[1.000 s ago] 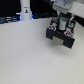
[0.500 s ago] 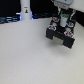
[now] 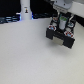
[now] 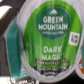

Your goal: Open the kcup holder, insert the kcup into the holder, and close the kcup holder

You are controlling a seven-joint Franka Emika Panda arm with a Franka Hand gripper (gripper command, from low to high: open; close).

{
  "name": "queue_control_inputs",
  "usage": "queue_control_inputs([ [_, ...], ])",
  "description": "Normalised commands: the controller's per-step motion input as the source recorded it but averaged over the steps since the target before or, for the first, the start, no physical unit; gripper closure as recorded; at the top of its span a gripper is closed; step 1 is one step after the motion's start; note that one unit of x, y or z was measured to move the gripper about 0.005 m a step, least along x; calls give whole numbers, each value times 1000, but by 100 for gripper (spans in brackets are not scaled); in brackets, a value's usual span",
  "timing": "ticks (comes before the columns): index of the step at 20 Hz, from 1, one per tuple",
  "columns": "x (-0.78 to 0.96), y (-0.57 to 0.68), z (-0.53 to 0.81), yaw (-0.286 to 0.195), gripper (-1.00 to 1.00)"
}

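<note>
The black holder (image 3: 61,34) is seen on the pale tabletop (image 3: 25,57), toward the exterior view's right and on the far side of the scene. Directly above it the tool (image 3: 62,21) is positioned, with the arm's white body reaching up out of the picture. A small patch of green, the pod (image 3: 63,21), is glimpsed at the tool, just over the top of the holder. In the wrist view the pod (image 4: 51,39) fills the picture, its green lid with white lettering and its whitish rim plainly seen. Whether the tool is clamped on the pod or spread apart cannot be told from these pictures. A white column (image 3: 25,10) stands far off at the exterior view's left. Compared with half a second ago, hardly any change in the tool's place over the holder can be made out.
</note>
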Motion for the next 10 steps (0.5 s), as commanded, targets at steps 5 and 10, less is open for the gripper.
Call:
queue_control_inputs([
  [5,-158,-26,-35,3,100],
  [10,-47,59,344,0,100],
])
